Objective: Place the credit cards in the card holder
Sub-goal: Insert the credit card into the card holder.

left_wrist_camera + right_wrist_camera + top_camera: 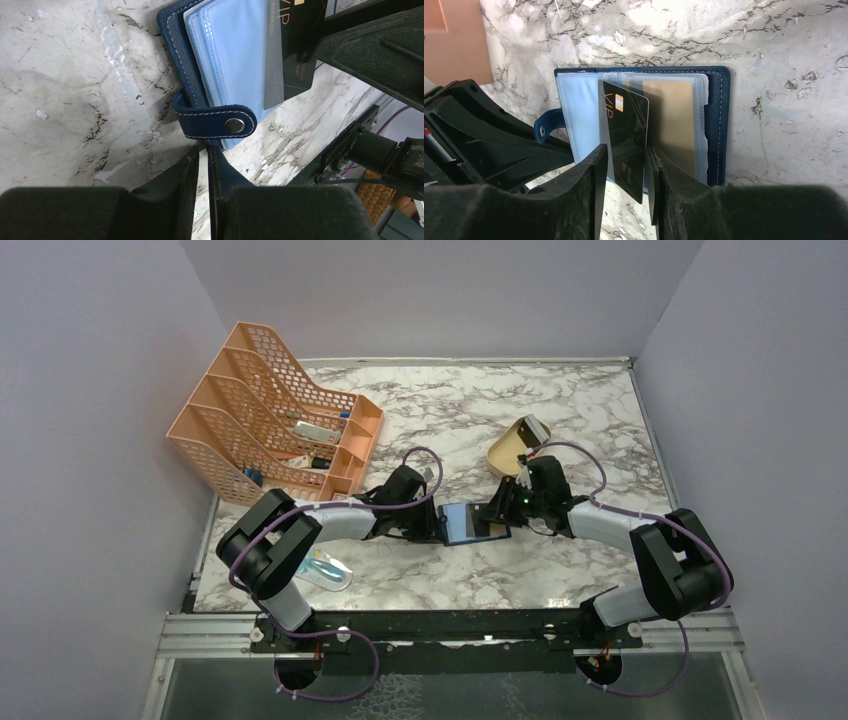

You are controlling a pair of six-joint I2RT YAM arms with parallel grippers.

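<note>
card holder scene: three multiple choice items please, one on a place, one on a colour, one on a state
1. Where is the dark VIP card? A) lying flat, apart from everything B) between the fingers of the right gripper C) fully pocketed, out of sight
2. Card holder cover colour? A) navy B) red C) green
3. Card holder state? A) snapped shut B) lying open, strap undone C) folded double
Answers: B, the right wrist view shows it between the fingers; A, stitched navy edge; B, clear pockets exposed.
</note>
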